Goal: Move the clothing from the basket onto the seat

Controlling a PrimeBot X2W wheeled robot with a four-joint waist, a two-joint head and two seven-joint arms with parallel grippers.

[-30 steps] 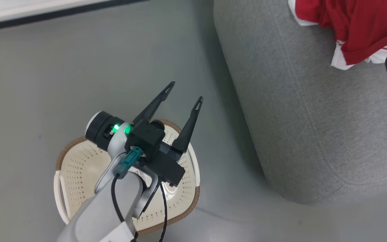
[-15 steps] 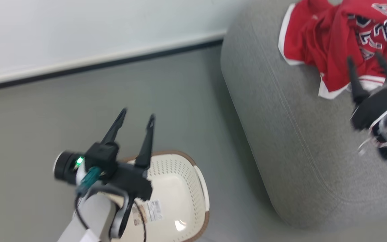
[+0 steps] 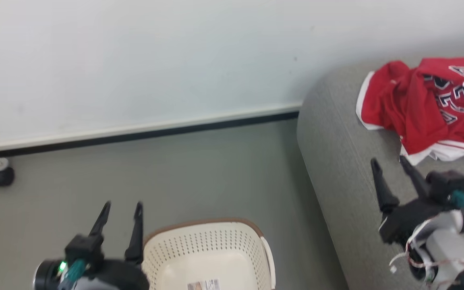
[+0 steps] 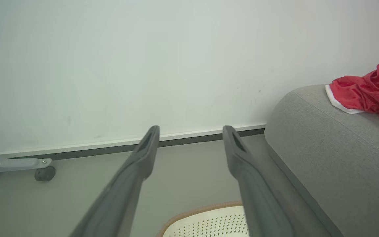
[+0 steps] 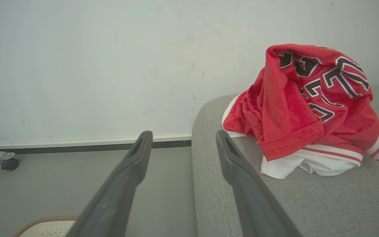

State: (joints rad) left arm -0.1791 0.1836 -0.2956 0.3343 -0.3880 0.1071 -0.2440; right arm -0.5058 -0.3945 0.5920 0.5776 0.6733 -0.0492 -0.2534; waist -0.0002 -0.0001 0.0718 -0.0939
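head view: the clothing [image 3: 421, 108] lies in a crumpled heap on the seat [image 3: 344, 193], in the upper right of the frame. the heap is red with white trim. dark white-edged characters show on its upper right folds, and a white hem with red stripes sticks out at its lower edge. the seat occupies the right side of the frame, with its rounded end toward the wall [image 3: 135, 60].

the basket [image 3: 199, 245] stands on the floor [image 3: 199, 169] at the bottom centre, cut by the lower edge. it is near the seat's left flank and well apart from the clothing. a brown rim tops its perforated cream wall, and a printed label [image 3: 204, 285] shows on its inner bottom.

the left gripper [image 3: 123, 204] is at the lower left, just beside the basket's left rim, fingers pointing up the frame. the fingers are spread wide and hold nothing. in the left wrist view the gap between them shows floor and the dark baseboard [image 4: 189, 142].

the right gripper [image 3: 388, 160] is at the lower right, over the seat, just below the clothing's white hem. its fingers are spread wide and hold nothing. in the right wrist view the clothing lies to the right of the right-hand finger, apart from it.

a caster wheel [image 3: 2, 176] sits at the left edge, against the baseboard.
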